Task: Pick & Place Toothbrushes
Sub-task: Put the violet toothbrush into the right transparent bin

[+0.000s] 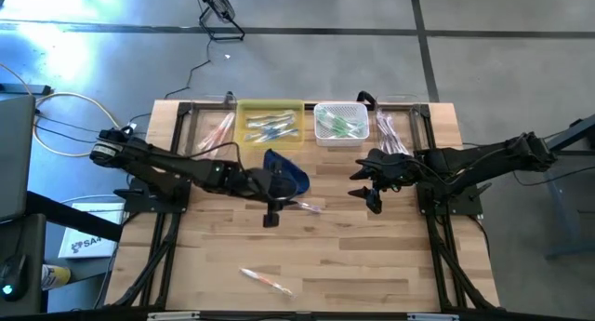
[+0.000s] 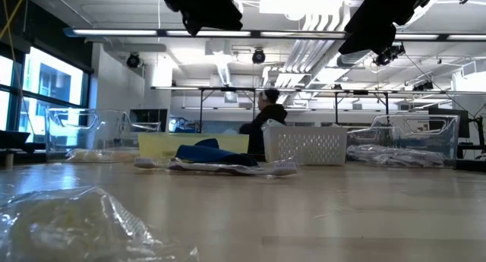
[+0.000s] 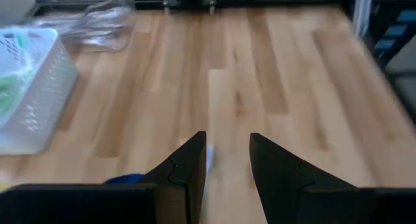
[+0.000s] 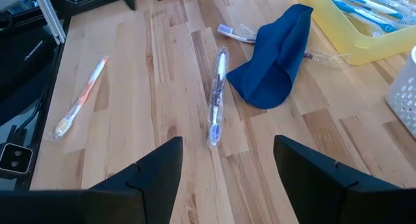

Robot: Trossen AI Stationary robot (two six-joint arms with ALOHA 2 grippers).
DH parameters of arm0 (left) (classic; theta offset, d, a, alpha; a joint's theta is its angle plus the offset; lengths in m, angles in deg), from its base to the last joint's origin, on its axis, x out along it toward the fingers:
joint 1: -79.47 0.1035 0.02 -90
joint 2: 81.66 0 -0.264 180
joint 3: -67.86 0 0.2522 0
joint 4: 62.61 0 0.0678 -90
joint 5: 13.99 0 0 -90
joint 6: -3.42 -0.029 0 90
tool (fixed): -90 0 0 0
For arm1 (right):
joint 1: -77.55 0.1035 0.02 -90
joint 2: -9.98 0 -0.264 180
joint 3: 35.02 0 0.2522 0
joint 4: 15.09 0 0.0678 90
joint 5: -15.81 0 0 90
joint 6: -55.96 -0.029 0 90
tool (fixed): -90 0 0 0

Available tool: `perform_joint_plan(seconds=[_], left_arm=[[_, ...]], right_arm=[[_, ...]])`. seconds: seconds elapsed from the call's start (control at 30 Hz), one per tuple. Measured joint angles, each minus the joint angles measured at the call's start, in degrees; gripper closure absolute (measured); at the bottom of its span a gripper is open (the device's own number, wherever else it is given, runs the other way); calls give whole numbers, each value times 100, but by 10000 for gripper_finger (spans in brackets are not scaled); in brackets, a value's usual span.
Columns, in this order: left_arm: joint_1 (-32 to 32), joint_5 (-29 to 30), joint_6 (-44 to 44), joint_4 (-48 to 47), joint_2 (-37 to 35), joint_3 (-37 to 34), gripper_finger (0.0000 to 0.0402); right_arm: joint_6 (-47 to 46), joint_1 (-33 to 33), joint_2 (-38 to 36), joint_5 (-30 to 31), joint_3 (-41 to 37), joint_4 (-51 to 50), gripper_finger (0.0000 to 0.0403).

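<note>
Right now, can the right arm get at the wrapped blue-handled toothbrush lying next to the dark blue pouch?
Probably yes. The right hand is open and hangs above the bare wooden table, and the wrapped blue-handled toothbrush lies flat ahead of it, apart from the dark blue fabric pouch. Nothing lies between.

Layout, high view, table (image 1: 372,265):
- 12 o'clock edge, left to right: clear bin holding toothbrushes (image 1: 216,132); tray (image 1: 270,107) holding toothbrushes; basket (image 1: 340,107) holding toothbrushes; another clear bin of them.
- Centre: pouch (image 1: 288,172), just below the tray.
- One toothbrush (image 1: 307,207) at the pouch's 5 o'clock.
- Another (image 1: 265,280) toward 6 o'clock, well apart.
</note>
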Motion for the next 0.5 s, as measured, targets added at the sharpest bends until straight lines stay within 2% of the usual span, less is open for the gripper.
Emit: perform_joint_plan(seconds=[0.27, 0.5], left_arm=[[-17, -44, 1373, 69, 0, 0, 288], [-19, -61, 1491, 69, 2, 0, 288]], right_arm=[[2, -2, 0, 0, 0, 0, 169], [-14, -1, 0, 2, 0, 2, 169]])
